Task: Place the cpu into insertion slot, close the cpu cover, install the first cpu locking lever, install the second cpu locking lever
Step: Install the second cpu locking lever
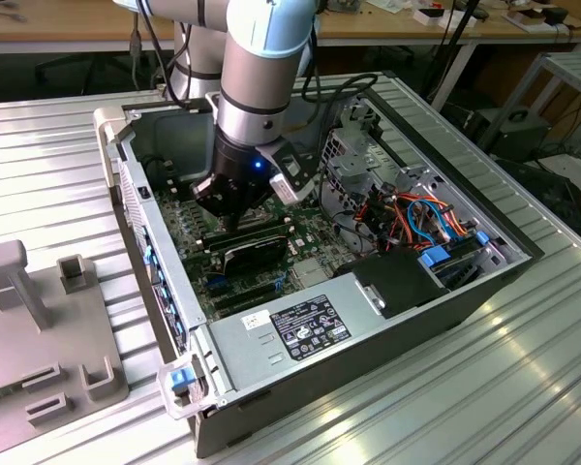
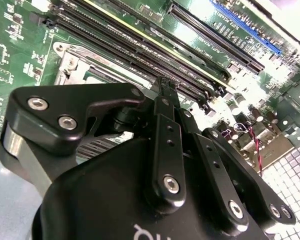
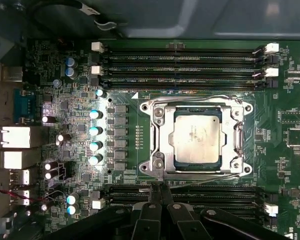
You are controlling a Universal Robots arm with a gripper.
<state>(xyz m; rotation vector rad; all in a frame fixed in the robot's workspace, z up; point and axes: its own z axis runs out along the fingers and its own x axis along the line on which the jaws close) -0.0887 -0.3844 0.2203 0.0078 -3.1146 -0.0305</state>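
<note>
Black linkage of the gripper (image 3: 160, 192) sits closest to the lens at the bottom centre of the first wrist view; the fingers (image 3: 154, 192) are pressed together and hold nothing, their tips over the memory slots (image 3: 190, 196) just below the socket.

We note the cpu (image 3: 196, 137) already lies in the insertion slot (image 3: 161, 118), centre right of that frame. Its top is dull silver-grey, square, flat, with faint print. The cpu cover (image 3: 238, 136) appears folded down around it, the chip showing through the window. Thin wire levers (image 3: 190, 99) run along the upper and lower edges of the frame; whether either is hooked we cannot tell.

In the exterior view the arm (image 1: 261, 68) reaches down into the open computer case (image 1: 387, 291), upper centre of the frame.

Our judgement: lever work here calls for tips kept narrow, approached from outside the frame, pushing sideways under the catch without pressing on the chip.
</note>
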